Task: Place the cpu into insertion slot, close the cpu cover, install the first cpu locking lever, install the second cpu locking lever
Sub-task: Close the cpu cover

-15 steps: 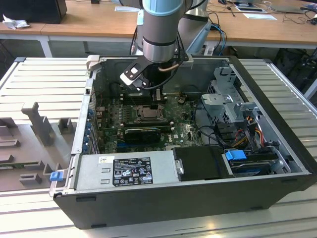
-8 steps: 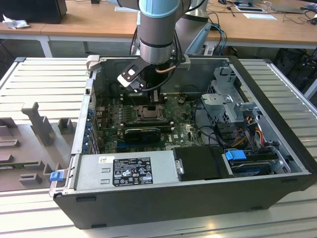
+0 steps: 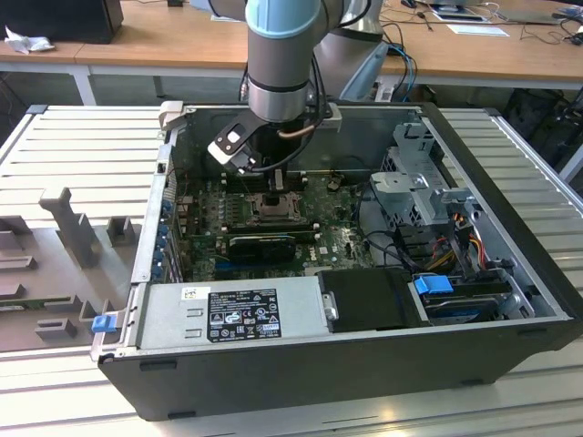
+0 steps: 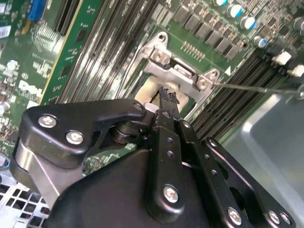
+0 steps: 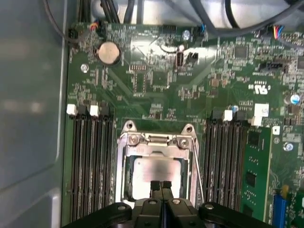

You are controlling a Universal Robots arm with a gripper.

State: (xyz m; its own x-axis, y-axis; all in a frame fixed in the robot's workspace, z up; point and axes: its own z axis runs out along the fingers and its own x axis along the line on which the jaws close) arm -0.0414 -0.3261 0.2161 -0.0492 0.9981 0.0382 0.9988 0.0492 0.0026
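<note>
Background: pale wooden tabletops with cables run behind the work area.
Desk: a ribbed metal desk carries an open computer case lying on its side.
Grey fixture: on the desk outside the case, well away from the insertion slot on the exterior view's left.
Blue latch: at the case corner, also to the exterior view's left of the slot.
Power supply: a silver box with a label, along the case's near wall, in front of the slot.
Arm: comes straight down into the case above the slot.
End effector: fingertips pressed together with nothing between them, tips over the slot; I cannot tell whether they touch anything.
Insertion slot: mid-motherboard, directly under the arm.
Cpu cover: lies flat over the slot, its hinge end seen in the second wrist view.
Cpu: seated in the slot, its silver top showing through the cover's opening.
Locking lever: a thin wire along one side of the slot, between it and a bank of memory slots.
Coin cell: on the board, apart from the slot.
Drive cage: well to the exterior view's right of the slot.
</note>
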